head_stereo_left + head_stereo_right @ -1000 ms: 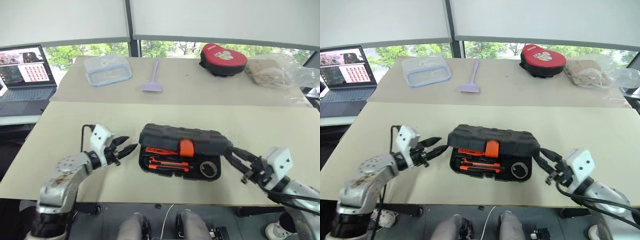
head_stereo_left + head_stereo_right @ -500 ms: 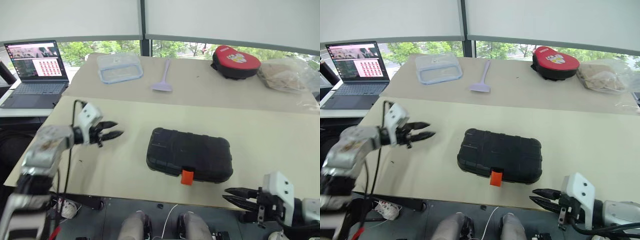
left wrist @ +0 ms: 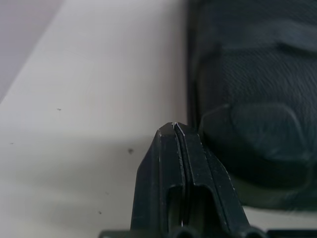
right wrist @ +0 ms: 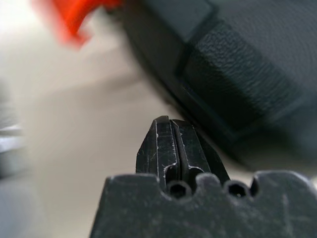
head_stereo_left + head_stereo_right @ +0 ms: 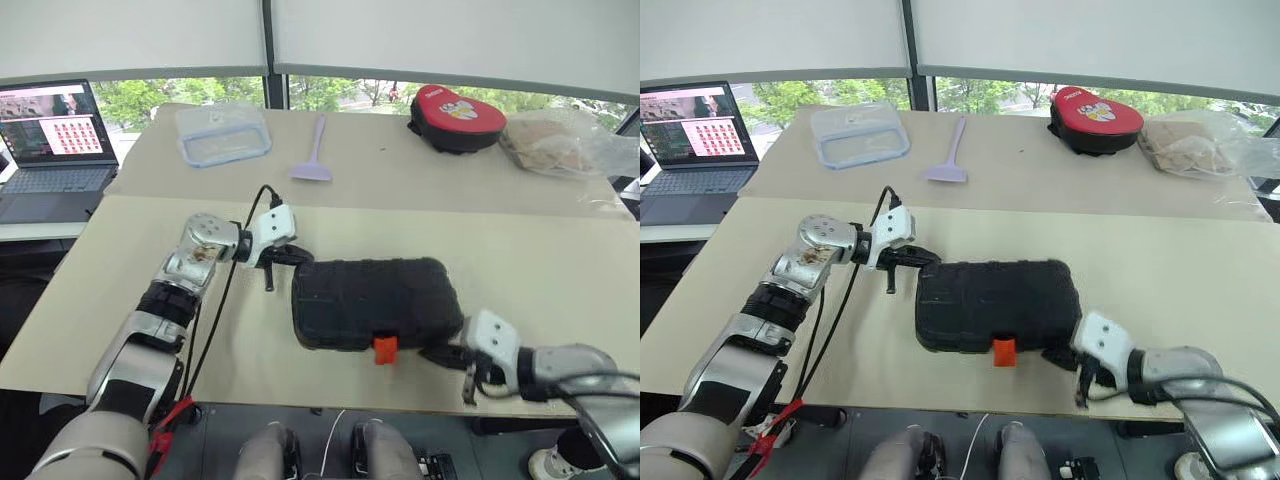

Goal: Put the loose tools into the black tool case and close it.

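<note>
One black tool case [image 5: 375, 302], lid down, orange latch [image 5: 385, 349] facing your near table edge, sits mid-table toward that edge. Your left gripper [image 5: 297, 257], fingers pressed together and holding nothing, rests at its far left corner. Your right gripper [image 5: 437, 352], likewise closed and empty, sits at the near right corner beside the latch. Beyond, on the far table: clear lidded box [image 5: 222, 133], lilac scraper [image 5: 315, 158], red pouch [image 5: 457, 118].

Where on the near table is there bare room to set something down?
Bare: left of the left hand, the strip beyond the black tool case up to the table seam, and right of the case. Crowded: the case's near right corner, where the right hand sits.
</note>
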Controlling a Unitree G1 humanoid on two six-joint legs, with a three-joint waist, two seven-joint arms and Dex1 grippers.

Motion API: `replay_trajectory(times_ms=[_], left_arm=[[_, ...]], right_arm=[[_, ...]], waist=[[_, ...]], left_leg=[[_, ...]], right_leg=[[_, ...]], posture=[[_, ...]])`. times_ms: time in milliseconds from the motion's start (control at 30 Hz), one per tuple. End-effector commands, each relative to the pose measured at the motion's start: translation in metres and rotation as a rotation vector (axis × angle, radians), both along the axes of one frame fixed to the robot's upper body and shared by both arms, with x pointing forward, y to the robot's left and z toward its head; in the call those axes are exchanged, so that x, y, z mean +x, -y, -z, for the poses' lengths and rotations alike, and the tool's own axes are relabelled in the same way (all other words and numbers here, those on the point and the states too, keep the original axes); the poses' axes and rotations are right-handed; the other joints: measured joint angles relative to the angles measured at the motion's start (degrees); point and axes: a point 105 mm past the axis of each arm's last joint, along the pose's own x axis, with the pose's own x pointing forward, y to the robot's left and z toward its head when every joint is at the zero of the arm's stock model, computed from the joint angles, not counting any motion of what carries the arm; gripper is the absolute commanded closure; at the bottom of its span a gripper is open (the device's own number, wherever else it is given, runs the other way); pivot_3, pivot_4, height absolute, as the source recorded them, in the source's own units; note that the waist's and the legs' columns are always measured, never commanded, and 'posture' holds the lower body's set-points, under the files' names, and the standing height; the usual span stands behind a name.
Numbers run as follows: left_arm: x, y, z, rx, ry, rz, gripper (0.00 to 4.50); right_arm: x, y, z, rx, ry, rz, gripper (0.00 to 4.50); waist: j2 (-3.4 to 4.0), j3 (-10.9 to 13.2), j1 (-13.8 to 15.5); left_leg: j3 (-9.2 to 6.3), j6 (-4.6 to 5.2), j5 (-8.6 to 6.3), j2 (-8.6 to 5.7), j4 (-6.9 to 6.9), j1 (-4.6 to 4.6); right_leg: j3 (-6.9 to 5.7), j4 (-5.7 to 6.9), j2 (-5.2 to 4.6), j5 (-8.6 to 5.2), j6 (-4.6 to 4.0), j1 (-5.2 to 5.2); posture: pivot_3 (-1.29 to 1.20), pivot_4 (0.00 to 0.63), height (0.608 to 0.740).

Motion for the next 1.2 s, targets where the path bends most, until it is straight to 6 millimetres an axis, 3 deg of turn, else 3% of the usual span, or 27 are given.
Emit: replay_trajectory(times_ms=[33,167,267,367,467,567,667,767,1000,1200], left_arm=[[-0.016,0.007,-0.006,-0.026,-0.071,0.085,4.41],[-0.022,0.011,-0.036,-0.125,-0.096,0.109,4.41],[-0.029,0.031,-0.067,-0.225,-0.124,0.153,4.41],[-0.040,0.056,-0.074,-0.230,-0.112,0.240,4.41],[-0.043,0.082,-0.059,-0.168,-0.061,0.305,4.41],[-0.040,0.104,-0.029,-0.062,-0.017,0.331,4.41],[-0.040,0.103,0.004,0.096,0.045,0.385,4.41],[-0.040,0.095,0.025,0.212,0.090,0.433,4.41],[-0.040,0.098,0.028,0.196,0.104,0.441,4.41],[-0.039,0.099,0.024,0.177,0.110,0.432,4.41]], right_arm=[[0.014,0.011,-0.026,0.018,0.093,0.047,4.50],[0.012,0.020,-0.038,0.043,0.095,0.065,4.50],[-0.006,0.021,-0.043,0.047,0.038,0.001,4.50],[-0.023,0.016,-0.045,0.055,-0.018,-0.063,4.50],[-0.029,0.010,-0.043,0.051,-0.034,-0.095,4.50],[-0.032,0.004,-0.039,0.053,-0.044,-0.118,4.50],[-0.035,0.001,-0.037,0.056,-0.050,-0.126,4.50],[-0.037,-0.001,-0.036,0.061,-0.049,-0.127,4.50],[-0.025,-0.015,-0.035,0.113,-0.016,-0.110,4.50],[-0.016,-0.027,-0.013,0.072,-0.052,-0.115,4.50]], waist=[[0.00,0.00,0.25],[0.01,0.01,0.58],[0.02,0.02,0.90],[0.03,0.04,1.24],[0.04,0.03,1.00],[0.03,0.04,0.91],[0.00,0.05,0.65],[0.04,0.02,0.66],[0.01,-0.39,0.55],[0.00,-0.62,0.53]], left_leg=[[-0.05,0.00,0.00,0.02,-0.02,-0.05],[-0.10,0.01,0.02,0.03,0.16,-0.73],[-0.14,0.04,0.02,0.01,0.39,-0.92],[-0.22,0.12,-0.02,0.01,0.54,-0.93],[-0.23,0.19,-0.07,-0.01,0.56,-0.56],[-0.27,0.21,-0.09,-0.01,0.56,-0.36],[-0.30,0.21,-0.10,0.01,0.55,-0.39],[-0.37,0.23,-0.11,0.05,0.52,-0.25],[-0.46,0.46,-0.26,0.10,0.54,-0.18],[-0.45,0.47,-0.26,0.10,0.54,-0.20]], right_leg=[[-0.04,0.01,0.01,0.00,0.00,-0.02],[-0.18,0.20,0.03,-0.01,0.00,-0.64],[-0.30,0.24,0.03,-0.03,0.07,-0.67],[-0.34,0.25,0.01,-0.02,0.16,-0.56],[-0.24,0.19,0.01,0.01,0.22,-0.18],[-0.23,0.14,0.02,0.01,0.21,0.03],[-0.18,0.13,0.03,0.03,0.16,-0.03],[-0.17,0.07,-0.03,0.04,0.14,0.13],[-0.18,0.00,-0.15,0.09,0.13,0.26],[-0.19,0.00,-0.14,0.09,0.13,0.24]], posture=[[0.00,0.150,0.731],[0.00,0.150,0.731],[0.00,0.150,0.731],[0.00,0.150,0.731],[0.00,0.150,0.731],[0.00,0.150,0.731],[0.00,0.150,0.731],[0.00,0.150,0.731],[0.00,0.150,0.731],[0.00,0.150,0.731]])
